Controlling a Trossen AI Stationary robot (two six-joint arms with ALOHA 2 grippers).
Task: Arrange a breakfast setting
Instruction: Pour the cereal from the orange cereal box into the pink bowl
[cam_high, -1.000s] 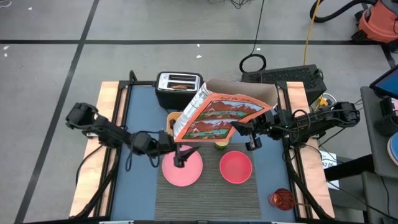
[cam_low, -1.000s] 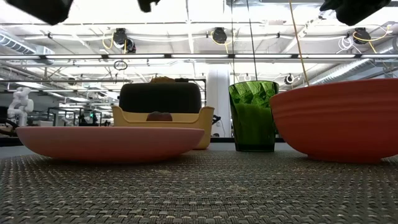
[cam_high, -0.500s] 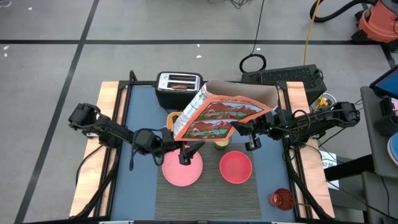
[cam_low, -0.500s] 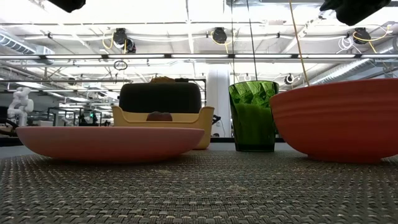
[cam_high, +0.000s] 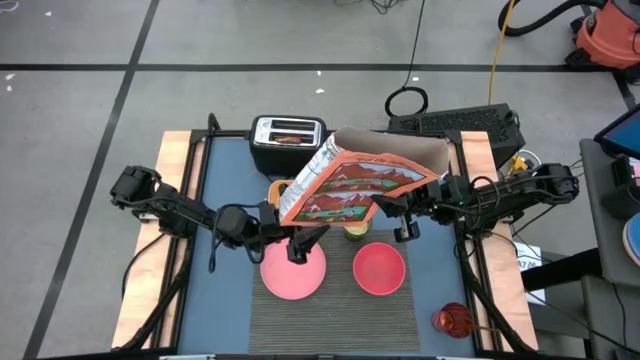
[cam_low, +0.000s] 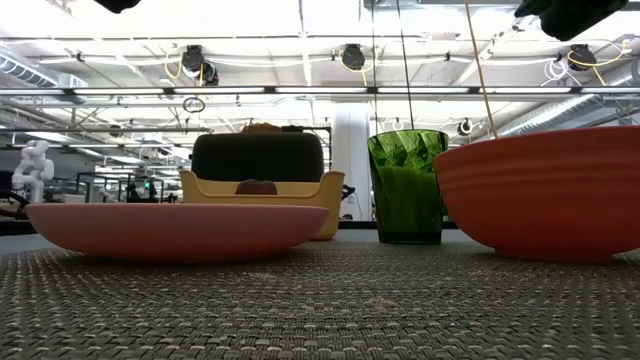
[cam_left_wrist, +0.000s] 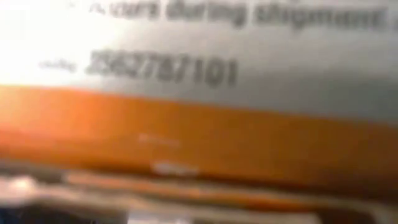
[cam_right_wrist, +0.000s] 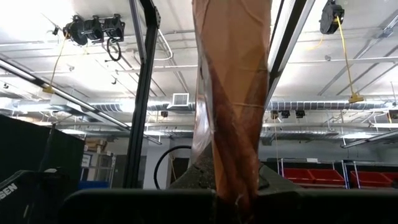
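1. High view: the cereal box (cam_high: 350, 185) is lifted above the table (cam_high: 180, 150), tilted, in the middle of the frame. The right gripper (cam_high: 400, 215) is at the box's lower right edge, and its jaws are closed on the box. The left gripper (cam_high: 300, 245) is at the lower left corner of the box, over the upper edge of the plate (cam_high: 292, 275); its jaws stand wide, and I cannot tell if they touch the box. The plate and the bowl (cam_high: 379, 268) lie side by side on the placemat (cam_high: 330, 315), the plate to the left. A toaster (cam_high: 287, 140) is at the upper centre. A dark-red cup (cam_high: 452, 320) lies at the lower right, off the placemat.

2. Low view: the plate (cam_low: 175, 230) is at the left and the bowl (cam_low: 545, 195) at the right, both on the placemat (cam_low: 320, 310). Between them, farther back, stand a yellow tray (cam_low: 262, 200) and a green cup (cam_low: 406, 185).

3. Left wrist view: the box (cam_left_wrist: 199, 143) fills the frame, an orange band under grey printed text, very blurred.

4. Right wrist view: the box (cam_right_wrist: 233, 93) rises from the bottom centre to the top, pinched at its lower end.
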